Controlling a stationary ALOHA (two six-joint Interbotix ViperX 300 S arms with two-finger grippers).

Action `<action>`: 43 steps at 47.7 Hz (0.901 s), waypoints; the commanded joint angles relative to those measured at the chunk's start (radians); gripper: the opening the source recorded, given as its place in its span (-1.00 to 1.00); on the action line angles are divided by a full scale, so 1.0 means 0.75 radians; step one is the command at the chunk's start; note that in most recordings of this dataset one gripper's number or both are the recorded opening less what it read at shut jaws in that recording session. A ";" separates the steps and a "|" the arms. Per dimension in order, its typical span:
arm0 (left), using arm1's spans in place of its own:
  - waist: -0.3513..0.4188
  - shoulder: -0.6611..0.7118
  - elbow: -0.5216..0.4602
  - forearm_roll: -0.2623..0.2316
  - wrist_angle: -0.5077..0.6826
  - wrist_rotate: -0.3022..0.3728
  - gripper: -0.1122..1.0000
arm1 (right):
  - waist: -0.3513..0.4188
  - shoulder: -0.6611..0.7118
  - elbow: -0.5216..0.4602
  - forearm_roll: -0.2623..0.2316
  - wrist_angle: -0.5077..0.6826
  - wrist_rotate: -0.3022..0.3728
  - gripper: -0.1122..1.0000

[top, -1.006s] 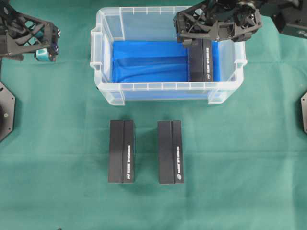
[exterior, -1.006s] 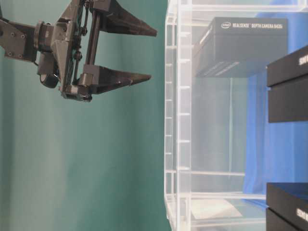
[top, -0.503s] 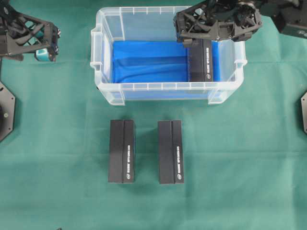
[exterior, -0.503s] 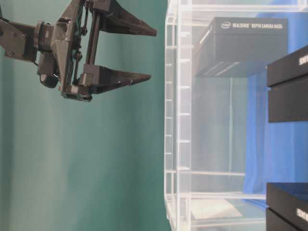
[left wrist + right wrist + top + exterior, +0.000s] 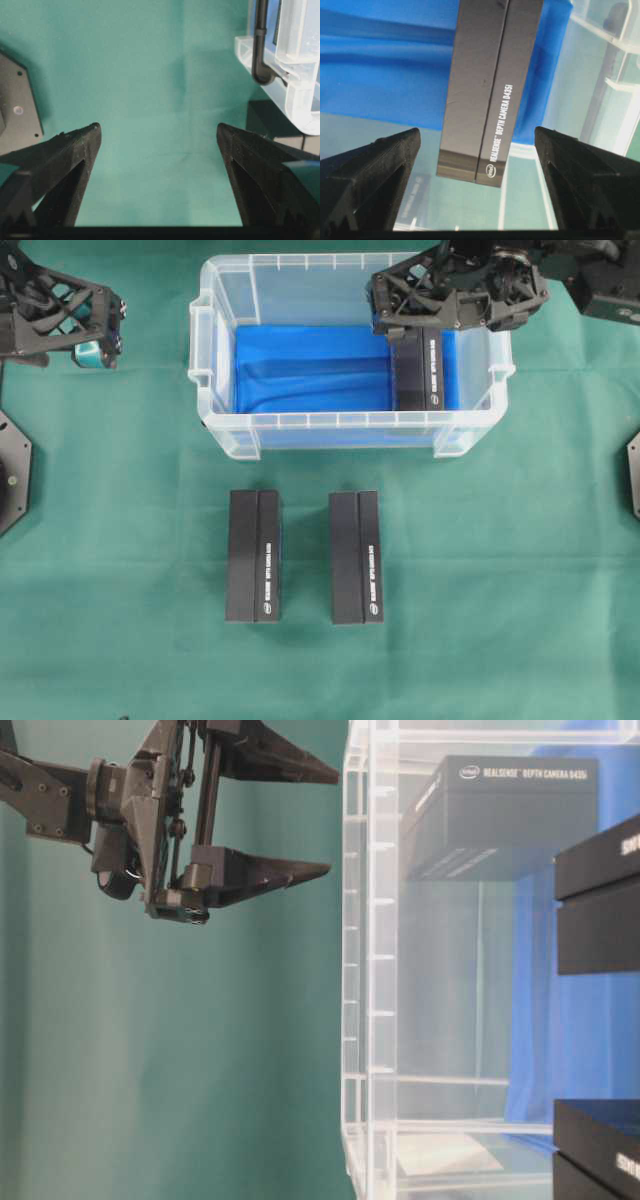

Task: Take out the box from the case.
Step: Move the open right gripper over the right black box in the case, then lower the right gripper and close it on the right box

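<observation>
Box (image 5: 423,368), black with white lettering along one long side, lies flat at the right end of the case (image 5: 350,423), on the blue lining (image 5: 310,370). Case is a clear rimmed plastic bin standing on the green table (image 5: 500,590), toward the far side, near the middle.

Right hand (image 5: 432,328) hangs over the far right part of the case, above the far end of the box. Its fingers (image 5: 375,175) stand wide apart; in the right wrist view the box lies between them, lower down, touching neither.

Left hand (image 5: 157,145) hangs at the far left of the table, well apart from the case. Fingers spread wide, nothing between them but green cloth.

Two more black boxes lie side by side on the table, near side of the case: one to the left (image 5: 254,556), one to the right (image 5: 356,557), parallel, not touching each other.
</observation>
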 commanded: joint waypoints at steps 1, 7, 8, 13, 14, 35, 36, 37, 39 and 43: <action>0.004 -0.012 -0.029 0.000 0.002 0.002 0.97 | 0.006 -0.016 -0.012 -0.008 -0.006 0.004 0.85; 0.004 -0.012 -0.029 0.000 0.000 0.000 0.97 | 0.004 -0.016 -0.010 -0.018 -0.020 0.002 0.85; 0.004 -0.010 -0.027 0.000 0.002 0.000 0.97 | 0.006 -0.016 -0.008 -0.020 -0.025 0.002 0.85; 0.004 -0.012 -0.027 0.000 0.002 0.000 0.97 | 0.006 -0.016 0.004 -0.020 -0.045 0.002 0.85; 0.004 -0.010 -0.027 0.000 0.002 0.000 0.97 | 0.006 -0.016 0.008 -0.020 -0.049 0.002 0.85; 0.004 -0.012 -0.027 0.000 0.000 0.002 0.97 | 0.006 0.027 0.098 -0.020 -0.180 0.000 0.86; 0.004 -0.012 -0.027 0.000 0.000 0.002 0.97 | 0.006 0.029 0.102 -0.020 -0.186 0.000 0.86; 0.004 -0.012 -0.027 0.000 0.000 0.002 0.96 | 0.004 0.033 0.104 -0.020 -0.190 0.000 0.86; 0.004 -0.012 -0.027 0.000 0.000 0.002 0.96 | 0.006 0.039 0.112 -0.020 -0.200 0.000 0.86; 0.000 -0.012 -0.027 0.000 0.000 0.002 0.96 | 0.006 0.047 0.125 -0.020 -0.211 0.000 0.86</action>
